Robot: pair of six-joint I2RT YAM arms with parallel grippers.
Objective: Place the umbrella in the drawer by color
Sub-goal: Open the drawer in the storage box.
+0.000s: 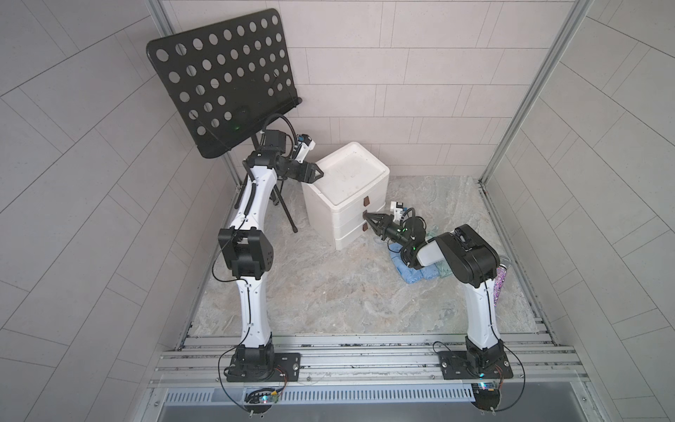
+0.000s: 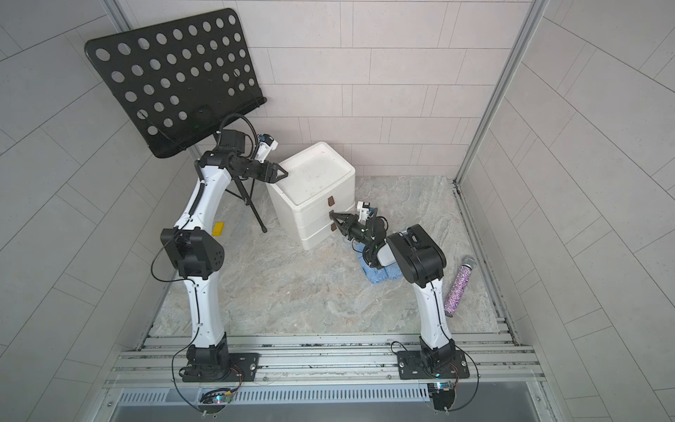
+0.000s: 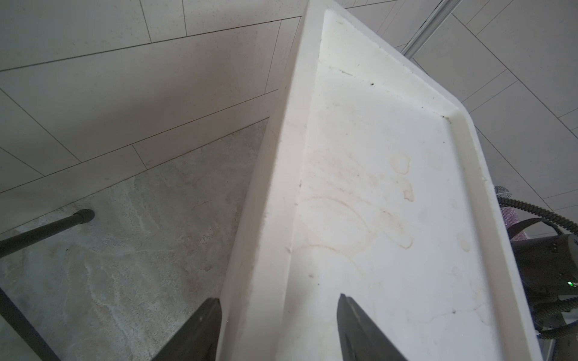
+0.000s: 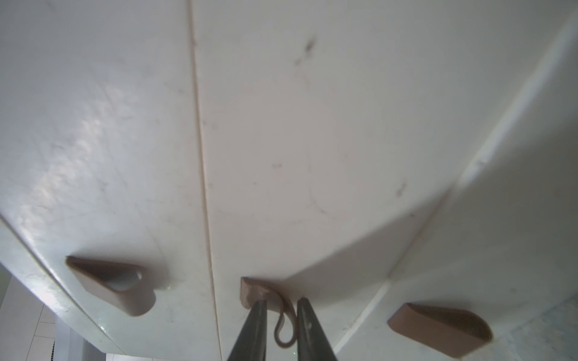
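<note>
**Drawer chest** (image 1: 347, 190): white, three drawers, all shut, a brown loop handle on each front. Positions below are given from it.

**Right gripper** (image 1: 366, 216): at the chest's front, on the middle handle (image 4: 250, 289). The jaws are drawn in on either side of the soft loop, which is squeezed narrow between them, so this reads as a grip on the handle.

**Left gripper** (image 3: 278, 298): at the chest's top edge, on the side away from the handles. The jaws stand apart astride the raised rim, one finger outside the wall and one over the recessed top. It holds nothing, and whether it presses on the rim cannot be told.

**Umbrella** (image 1: 414, 274): a blue folded bundle on the floor near the chest's front, under the right forearm and partly hidden. It is not held.

**Also present:** music stand (image 1: 219, 80) behind the chest; glitter microphone (image 2: 458, 288) and yellow block (image 2: 218, 228), both well apart from it.

**Hazards (judged):**
- The loop is limp and may slip from the jaws under a pull.
- The chest looks light. Without a firm brace at the rim it may slide or tip forward rather than release the drawer.
- A drawer drawn out may run into the umbrella lying in front.
- The right arm may drag the umbrella as it backs away.
- No colour marking shows on the drawers, so the match cannot be confirmed.
</note>
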